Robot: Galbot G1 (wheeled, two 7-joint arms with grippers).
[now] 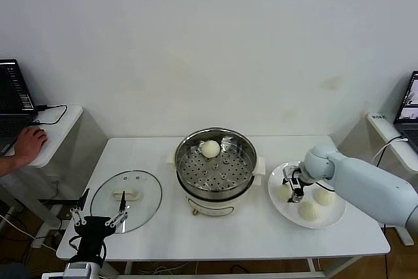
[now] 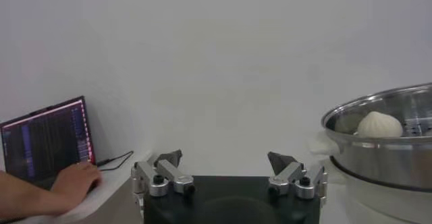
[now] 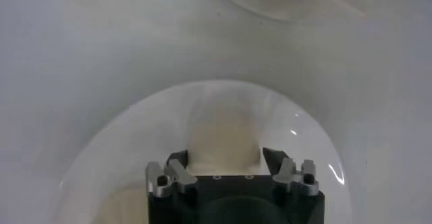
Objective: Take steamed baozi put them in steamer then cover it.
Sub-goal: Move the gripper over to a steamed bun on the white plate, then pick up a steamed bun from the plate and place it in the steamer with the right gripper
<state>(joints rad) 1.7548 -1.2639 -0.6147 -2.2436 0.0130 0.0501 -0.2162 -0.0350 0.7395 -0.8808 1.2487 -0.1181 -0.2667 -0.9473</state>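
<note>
- Your left gripper [image 1: 99, 215] idles wide apart at the bench's seven o'clock, over the cover [image 1: 126, 200].
- One baozi [image 1: 210, 149] sits at twelve o'clock inside the steamer [image 1: 215, 168].
- Your right gripper [image 1: 294, 186] straddles a plate [image 1: 307, 195] bun [image 3: 223, 137], jaws spread.

The right arm [image 1: 369, 184], at the right of the head view, is a smooth, rounded pale grey-white shell ending in a bulbous joint. Its right gripper [image 3: 233, 161] has a black block body, silver metal finger links with dark screws, and dark tips. The left gripper [image 2: 229, 168] looks the same, though its lower body is cropped.
</note>
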